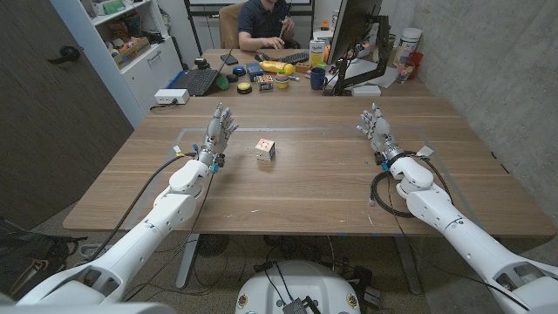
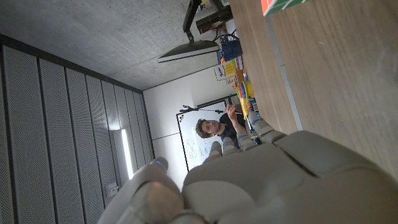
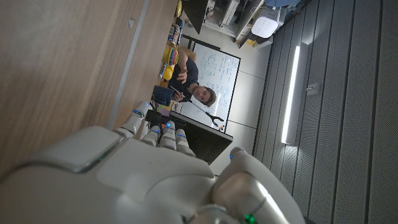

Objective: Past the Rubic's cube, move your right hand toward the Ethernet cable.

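**Two open robot hands above a wooden table, a Rubik's cube between them**

From the head view, a wooden table (image 1: 305, 187) stretches away from the robot. Its two white arms reach in from the lower corners. The left hand (image 1: 217, 133) stands over the table's left part, fingers spread and pointing away from the robot, holding nothing. The right hand (image 1: 377, 129) mirrors it over the right part — fingers apart and also empty.

Between the hands, nearer the left one, a small Rubik's cube (image 1: 265, 149) sits on the wood, showing white faces with a few coloured squares. It is apart from both hands.

A black cable (image 1: 390, 194) loops on the table just beside the right forearm, closer to the robot than the right hand; whether it is the Ethernet cable cannot be told.

At the far end of the table lie a laptop (image 1: 196, 81), a yellow object (image 1: 278, 66), a dark mug (image 1: 317, 78) and a monitor (image 1: 353, 39). Behind them sits a person (image 1: 264, 23) in a dark shirt.

In the left wrist view, the palm side of the left hand fills the lower part and a corner of the cube shows at the edge.
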You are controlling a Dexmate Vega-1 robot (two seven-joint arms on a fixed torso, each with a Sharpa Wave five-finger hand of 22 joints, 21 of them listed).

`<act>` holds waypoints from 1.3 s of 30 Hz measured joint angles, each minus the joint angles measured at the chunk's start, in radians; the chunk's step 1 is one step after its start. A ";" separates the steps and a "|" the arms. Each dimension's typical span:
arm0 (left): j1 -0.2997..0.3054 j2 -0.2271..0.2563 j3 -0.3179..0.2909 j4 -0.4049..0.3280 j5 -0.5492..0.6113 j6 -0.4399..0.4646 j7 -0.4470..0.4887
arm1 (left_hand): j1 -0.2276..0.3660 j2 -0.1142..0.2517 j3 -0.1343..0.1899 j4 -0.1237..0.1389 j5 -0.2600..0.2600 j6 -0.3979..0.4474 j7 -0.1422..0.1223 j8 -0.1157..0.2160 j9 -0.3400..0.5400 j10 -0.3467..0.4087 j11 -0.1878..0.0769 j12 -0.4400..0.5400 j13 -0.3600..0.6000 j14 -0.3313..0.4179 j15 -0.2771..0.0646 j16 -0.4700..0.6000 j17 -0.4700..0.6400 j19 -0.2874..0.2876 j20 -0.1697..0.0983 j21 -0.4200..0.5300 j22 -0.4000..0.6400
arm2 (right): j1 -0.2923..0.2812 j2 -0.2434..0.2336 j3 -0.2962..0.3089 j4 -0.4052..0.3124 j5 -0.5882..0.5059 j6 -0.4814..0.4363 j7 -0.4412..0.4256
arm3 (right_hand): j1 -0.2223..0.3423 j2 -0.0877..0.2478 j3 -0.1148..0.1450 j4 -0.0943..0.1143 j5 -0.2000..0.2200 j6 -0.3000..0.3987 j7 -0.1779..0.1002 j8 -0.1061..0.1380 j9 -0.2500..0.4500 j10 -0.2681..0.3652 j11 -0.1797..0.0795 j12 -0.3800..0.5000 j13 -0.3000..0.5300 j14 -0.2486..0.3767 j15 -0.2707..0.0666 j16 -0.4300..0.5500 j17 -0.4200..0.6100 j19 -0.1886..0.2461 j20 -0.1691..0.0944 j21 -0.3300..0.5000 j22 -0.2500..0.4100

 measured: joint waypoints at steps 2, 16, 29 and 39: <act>0.009 -0.003 -0.007 -0.009 0.007 0.004 0.003 | 0.000 0.000 0.000 0.000 0.000 0.000 0.000 0.000 0.000 0.000 0.000 0.000 0.000 0.000 0.000 0.000 0.000 0.000 0.000 0.000 0.000 | -0.002 -0.002 0.001 -0.004 0.001 0.000 0.002 | 0.000 0.000 0.000 0.000 0.000 0.000 0.000 0.000 0.000 0.000 0.000 0.000 0.000 0.000 0.000 0.000 0.000 0.000 0.000 0.000 0.000; 0.042 -0.039 -0.061 -0.039 0.049 0.028 -0.013 | 0.000 0.000 0.000 0.000 0.000 0.000 0.000 0.000 0.000 0.000 0.000 0.000 0.000 0.000 0.000 0.000 0.000 0.000 0.000 0.000 0.000 | -0.024 -0.009 0.016 -0.035 -0.007 0.033 -0.007 | 0.000 0.000 -0.004 0.004 0.000 -0.003 -0.012 0.000 0.000 0.000 0.000 0.000 0.000 0.000 0.000 0.000 0.000 -0.004 0.004 0.000 0.000; 0.048 -0.068 -0.099 -0.037 0.078 0.043 -0.046 | 0.000 0.000 0.000 0.000 0.000 0.000 0.000 0.004 0.000 0.000 0.000 0.000 0.000 0.000 0.000 0.000 0.000 0.000 0.000 0.000 0.000 | -0.064 -0.004 0.047 -0.094 -0.111 0.118 -0.122 | 0.007 0.007 -0.012 -0.004 0.007 0.000 -0.047 0.000 0.005 0.004 -0.018 0.000 0.000 0.054 0.004 0.008 -0.003 0.039 0.096 0.000 -0.001; 0.048 -0.085 -0.121 -0.023 0.093 0.048 -0.070 | 0.000 0.000 0.000 0.000 0.007 0.000 0.000 0.004 0.000 0.000 0.000 0.000 0.000 0.000 0.000 0.000 0.000 0.000 0.000 0.000 0.000 | -0.130 -0.016 0.092 -0.191 -0.269 0.135 -0.293 | 0.010 0.010 -0.037 -0.012 0.007 0.016 -0.088 0.008 0.005 0.009 -0.042 0.003 0.000 0.103 0.041 0.013 -0.003 0.083 0.172 -0.016 -0.003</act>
